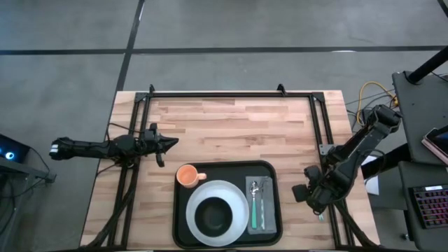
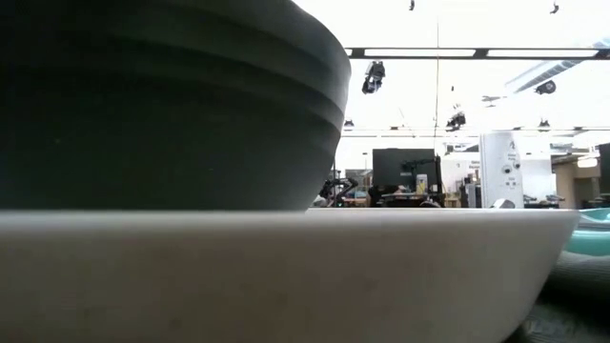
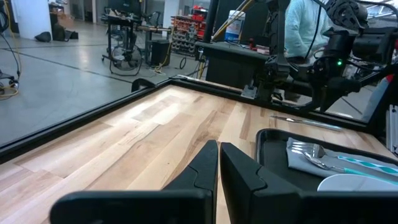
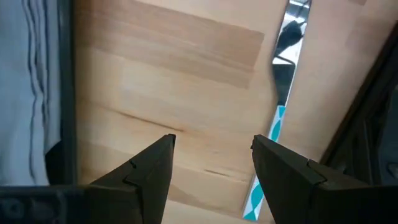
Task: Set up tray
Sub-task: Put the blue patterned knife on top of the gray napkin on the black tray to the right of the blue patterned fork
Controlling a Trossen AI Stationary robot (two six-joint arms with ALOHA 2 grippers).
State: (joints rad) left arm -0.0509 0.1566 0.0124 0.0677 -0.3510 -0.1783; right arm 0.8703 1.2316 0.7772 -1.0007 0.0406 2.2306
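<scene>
The black tray lies at the table's near middle. On it rests a white plate that carries a dark bowl, which fills the low view. An orange cup stands on the tray's far left corner. A grey napkin on the tray's right part bears a fork and a teal-handled spoon. A teal-handled knife lies flat on the wood right of the tray. My right gripper hangs open above the bare wood beside this knife, right of the tray. My left gripper is shut, high over the wood left of and beyond the tray.
A black frame runs along the table's far edge and both sides. Bare wood spreads between the far rail and the tray. A person stands beyond the table in the left wrist view. A keyboard sits off the table's right.
</scene>
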